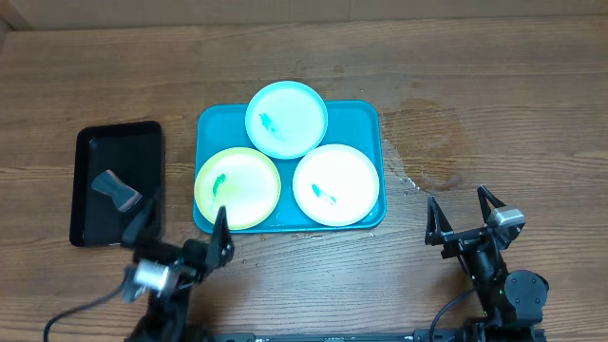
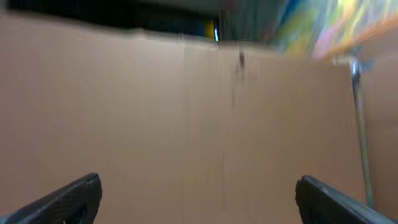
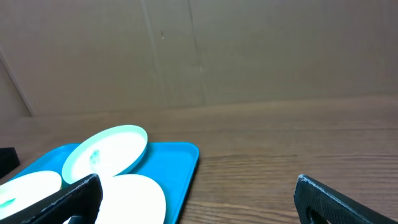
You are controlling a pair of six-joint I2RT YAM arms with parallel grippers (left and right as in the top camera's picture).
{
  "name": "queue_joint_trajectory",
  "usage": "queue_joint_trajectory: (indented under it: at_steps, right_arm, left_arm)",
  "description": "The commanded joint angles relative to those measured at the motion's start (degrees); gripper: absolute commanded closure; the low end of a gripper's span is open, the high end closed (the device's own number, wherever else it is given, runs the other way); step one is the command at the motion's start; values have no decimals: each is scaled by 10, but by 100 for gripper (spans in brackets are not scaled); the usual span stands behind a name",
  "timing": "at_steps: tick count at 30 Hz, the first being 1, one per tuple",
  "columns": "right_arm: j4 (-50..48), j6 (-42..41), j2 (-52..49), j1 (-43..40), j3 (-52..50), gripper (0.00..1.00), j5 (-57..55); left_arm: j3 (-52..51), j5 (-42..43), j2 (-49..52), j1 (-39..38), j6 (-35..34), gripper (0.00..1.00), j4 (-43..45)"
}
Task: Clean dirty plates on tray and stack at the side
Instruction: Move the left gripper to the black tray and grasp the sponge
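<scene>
Plates of smooth plastic, three round ones of like size, lay together on the tray [image 1: 366, 116], a teal-blue rectangle with rounded corners and a raised rim, at the middle of the wood-grained table [image 1: 494, 85]. The light blue plate [image 1: 287, 118] sat at the far side, overlapping the rim. The yellow-green plate [image 1: 237, 187] was near left and the white plate [image 1: 335, 183] near right, each bearing a small teal smear. Left of the tray lay a smaller black tray [image 1: 95, 157] holding a grey, waisted block [image 1: 117, 190]. A darker, damp-looking patch [image 1: 427, 133] marked the wood on the right. The left gripper [image 1: 182, 228] and right gripper [image 1: 460, 209] hovered near the table's front edge, both spread wide and gripping nothing. The right wrist view showed the tray's corner and the plates from low down; the left wrist view, blurred, showed only a brown cardboard wall [image 2: 186, 112] and colours too smeared to read
</scene>
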State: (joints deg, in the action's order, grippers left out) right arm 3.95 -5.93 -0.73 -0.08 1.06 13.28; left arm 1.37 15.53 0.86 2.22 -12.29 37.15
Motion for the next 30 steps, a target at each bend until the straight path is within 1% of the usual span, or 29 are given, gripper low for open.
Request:
queue_joint_trajectory:
  at_steps: [1, 3, 5, 6, 7, 9, 14, 17, 19, 20, 22, 24, 26, 27, 30]
  right_arm:
    - [-4, 4, 6, -3, -6, 0, -4]
    - [-4, 4, 6, -3, -6, 0, -4]
    - [-4, 4, 6, -3, -6, 0, -4]
    - [-4, 4, 6, -3, -6, 0, -4]
    - [-4, 4, 6, -3, -6, 0, -4]
    - [-4, 4, 6, -3, -6, 0, -4]
    - [-4, 4, 6, -3, -6, 0, -4]
    - [-4, 4, 6, -3, -6, 0, -4]
    - [-4, 4, 6, -3, -6, 0, -4]
    - [-4, 4, 6, -3, -6, 0, -4]
    - [-4, 4, 6, -3, -6, 0, -4]
    - [-4, 4, 6, -3, -6, 0, -4]
    - [-4, 4, 6, -3, -6, 0, -4]
    - [-4, 4, 6, -3, -6, 0, -4]
    - [-4, 4, 6, -3, -6, 0, -4]
  left_arm:
    - [60, -78, 14, -3, -2, 0, -13]
    - [122, -86, 48, -3, 40, 0, -61]
    - [190, -87, 106, -3, 94, 0, -104]
    - [230, -95, 144, -3, 112, 0, -132]
    - [281, -112, 193, -3, 115, 0, -175]
    - [376, -126, 280, -3, 119, 0, -270]
    - [669, -79, 530, -3, 131, 0, -605]
    - [800, -67, 636, 5, 131, 0, -745]
    - [863, -83, 691, 27, 122, 0, -810]
    - [884, -103, 713, 42, 100, 0, -832]
    - [902, -137, 743, 80, 29, 0, -855]
    - [901, -153, 761, 120, -35, 0, -872]
    - [900, -154, 781, 162, -85, 0, -901]
    - [899, -153, 790, 179, -98, 0, -917]
    - [895, -158, 824, 216, -98, 0, -980]
